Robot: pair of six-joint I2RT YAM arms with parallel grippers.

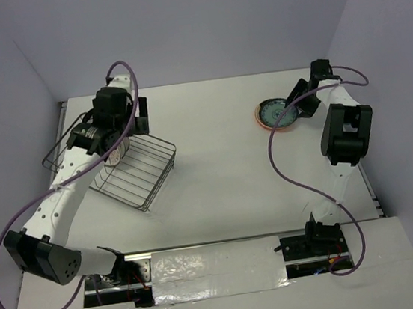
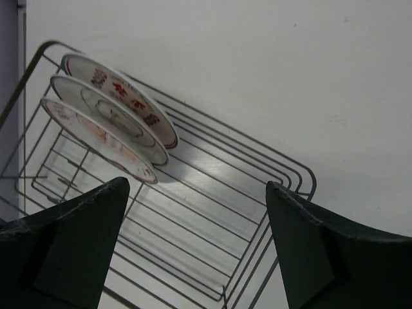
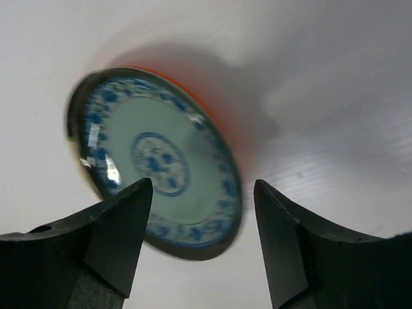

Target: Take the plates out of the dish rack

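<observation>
Three white plates (image 2: 112,119) are observed standing on edge at one end of the wire dish rack (image 1: 149,178), at the left of the table (image 1: 225,182). The left gripper (image 2: 196,187) is held spread above the rack, nothing gripped. A teal-centred plate (image 3: 151,151), atop an orange one, is noted lying flat at far right. The right gripper (image 3: 201,183) is spread over it, empty.

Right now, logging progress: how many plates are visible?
5: three plates upright in the dish rack; two stacked plates on the table by the right pincer. Others may be hidden.

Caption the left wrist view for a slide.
Open left claw over the dish rack, where three plates stand on edge.
</observation>
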